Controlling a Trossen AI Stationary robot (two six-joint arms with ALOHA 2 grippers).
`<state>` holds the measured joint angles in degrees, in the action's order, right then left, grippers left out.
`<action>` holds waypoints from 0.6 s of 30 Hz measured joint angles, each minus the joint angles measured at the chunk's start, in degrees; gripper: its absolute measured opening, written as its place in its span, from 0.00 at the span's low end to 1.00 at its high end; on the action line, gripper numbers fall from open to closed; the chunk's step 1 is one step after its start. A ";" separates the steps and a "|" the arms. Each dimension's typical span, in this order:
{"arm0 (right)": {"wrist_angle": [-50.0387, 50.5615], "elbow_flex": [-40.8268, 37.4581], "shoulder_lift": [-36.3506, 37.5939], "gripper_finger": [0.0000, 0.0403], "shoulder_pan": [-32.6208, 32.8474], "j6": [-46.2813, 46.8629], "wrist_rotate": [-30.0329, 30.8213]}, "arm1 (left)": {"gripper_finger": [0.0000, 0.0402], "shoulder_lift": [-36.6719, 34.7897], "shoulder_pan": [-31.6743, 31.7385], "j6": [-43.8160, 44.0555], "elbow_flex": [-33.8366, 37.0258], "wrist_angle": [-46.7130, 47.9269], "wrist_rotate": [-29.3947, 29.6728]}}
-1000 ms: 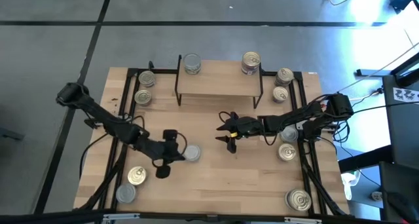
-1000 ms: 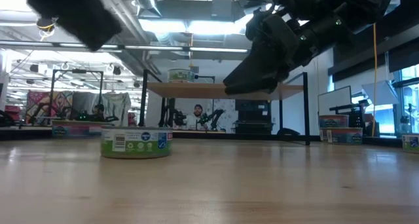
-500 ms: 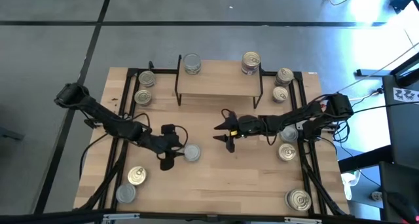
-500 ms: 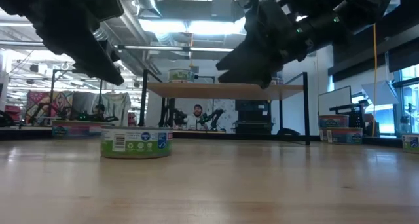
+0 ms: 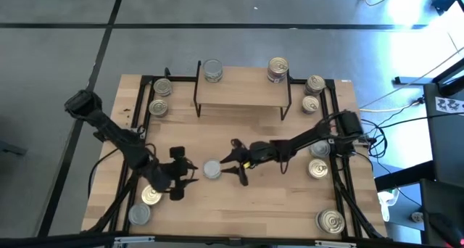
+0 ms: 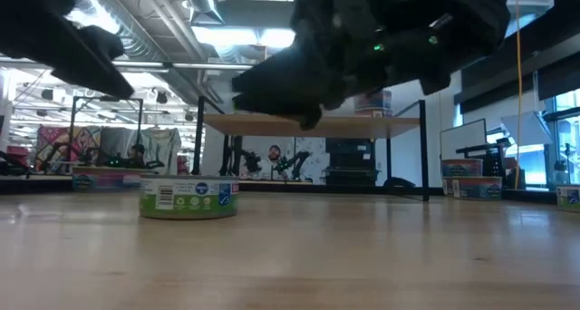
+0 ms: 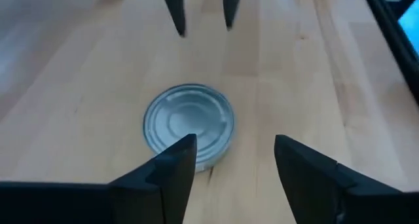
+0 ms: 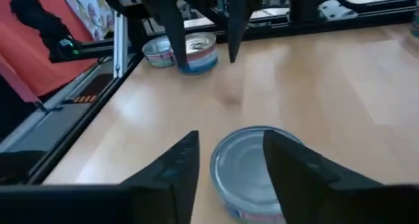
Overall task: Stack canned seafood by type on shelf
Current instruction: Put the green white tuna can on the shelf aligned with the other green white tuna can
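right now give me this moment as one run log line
silver-lidded round tin: on table, unheld | left gripper: open beside it | right gripper: open, opposite side | light-wood shelf: two tins on top

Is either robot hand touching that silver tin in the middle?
Apart. In the high view, bare table shows between the silver tin and the left hand, and the right hand is held higher than the tin.

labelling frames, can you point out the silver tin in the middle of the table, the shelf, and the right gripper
silver tin (image 5: 211, 170): high view, centre of its lid
shelf (image 5: 243, 92): high view, bare wood of its top
right gripper (image 5: 233, 161): high view, midway between its fingertips
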<state>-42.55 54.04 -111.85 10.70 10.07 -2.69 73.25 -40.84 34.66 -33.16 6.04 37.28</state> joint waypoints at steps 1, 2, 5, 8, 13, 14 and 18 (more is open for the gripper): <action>0.52 0.70 -0.91 0.38 0.02 -0.16 0.47 | 0.49 0.02 -0.97 1.24 -0.01 1.09 1.51; 1.16 1.18 -1.62 0.36 -0.03 -0.27 1.03 | 0.49 -0.01 -1.70 2.73 0.27 2.11 2.97; 2.00 2.35 -3.75 0.30 -0.26 -0.33 2.04 | 0.47 -0.02 -3.13 6.65 3.24 0.10 5.09; 1.91 2.80 -5.23 0.25 -0.25 -1.78 2.15 | 0.46 -0.02 -3.85 10.96 7.69 -5.63 5.31; 2.00 2.75 -5.90 0.19 -0.17 -2.87 2.11 | 0.44 -0.02 -3.75 16.01 12.52 -13.11 5.44; 1.98 2.75 -5.90 0.18 -0.17 -2.89 2.11 | 0.44 -0.02 -3.65 16.67 12.86 -13.44 5.42; 1.95 2.75 -6.03 0.17 -0.20 -2.91 2.11 | 0.44 -0.02 -3.58 18.04 12.99 -13.22 5.44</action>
<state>-40.60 56.80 -117.88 10.50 7.16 -0.58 73.23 -44.42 52.70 -20.16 -7.18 42.72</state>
